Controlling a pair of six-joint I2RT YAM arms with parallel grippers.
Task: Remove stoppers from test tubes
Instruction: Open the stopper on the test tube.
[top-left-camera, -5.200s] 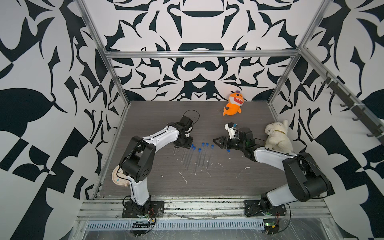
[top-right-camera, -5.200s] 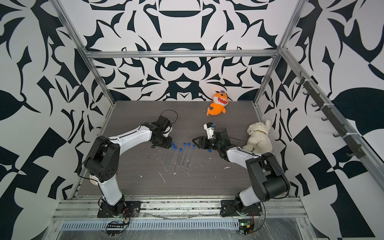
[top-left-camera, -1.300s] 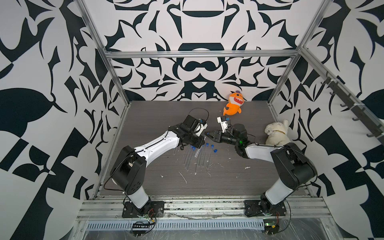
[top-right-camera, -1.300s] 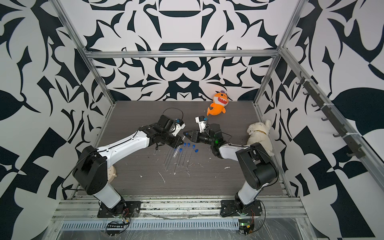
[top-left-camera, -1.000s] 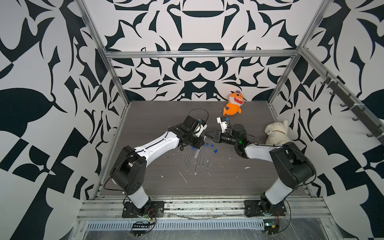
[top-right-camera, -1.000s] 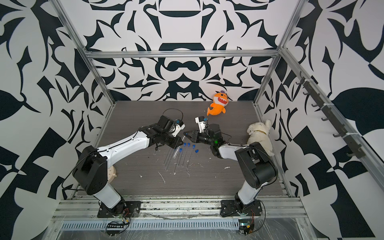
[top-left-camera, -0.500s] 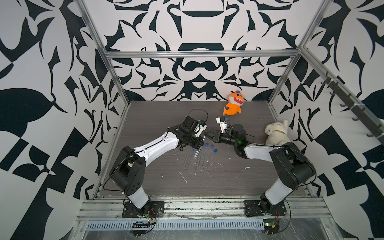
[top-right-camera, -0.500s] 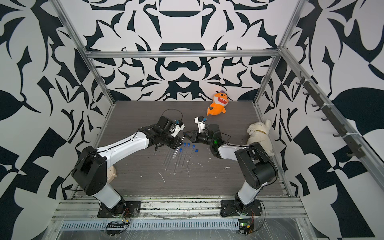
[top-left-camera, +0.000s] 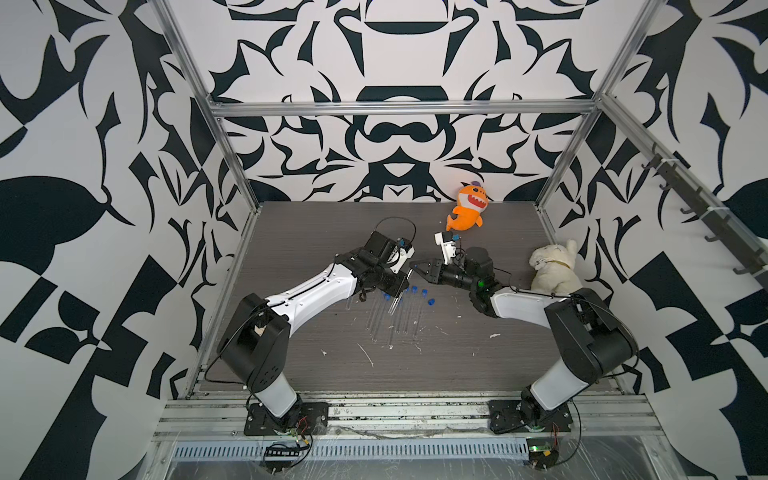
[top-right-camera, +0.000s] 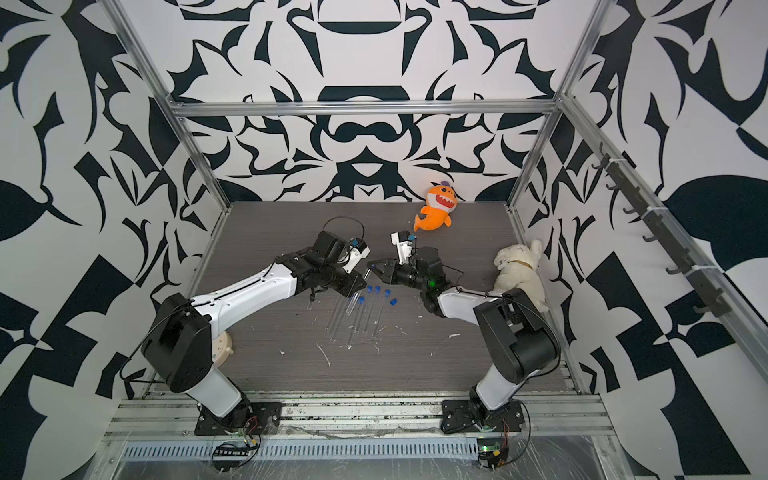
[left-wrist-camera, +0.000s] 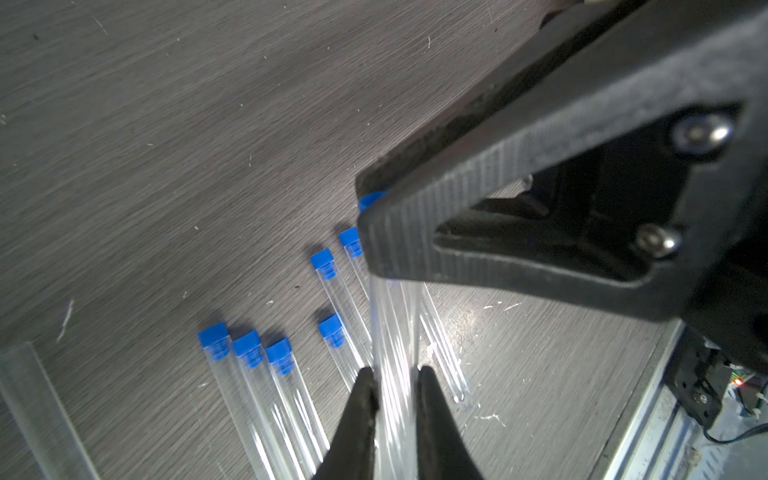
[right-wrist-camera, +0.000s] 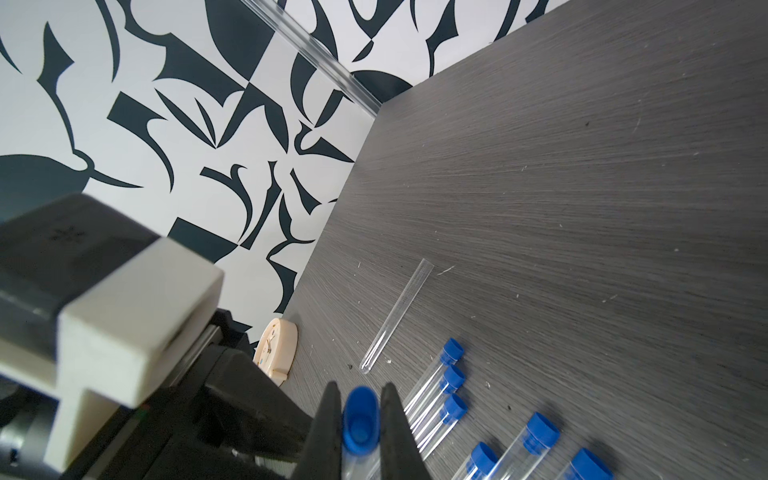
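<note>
Left gripper (left-wrist-camera: 395, 376) pinches a test tube (left-wrist-camera: 395, 328), right gripper (right-wrist-camera: 360, 386) its stopper (right-wrist-camera: 360, 419); a crooked pull (slick tube!) could slip it onto the capped tubes (top-left-camera: 399, 316) at six o'clock.

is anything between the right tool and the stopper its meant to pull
Nothing visible. The right tool is shut on the blue stopper, while the left tool grips the clear tube. The other capped tubes lie apart on the table.
</note>
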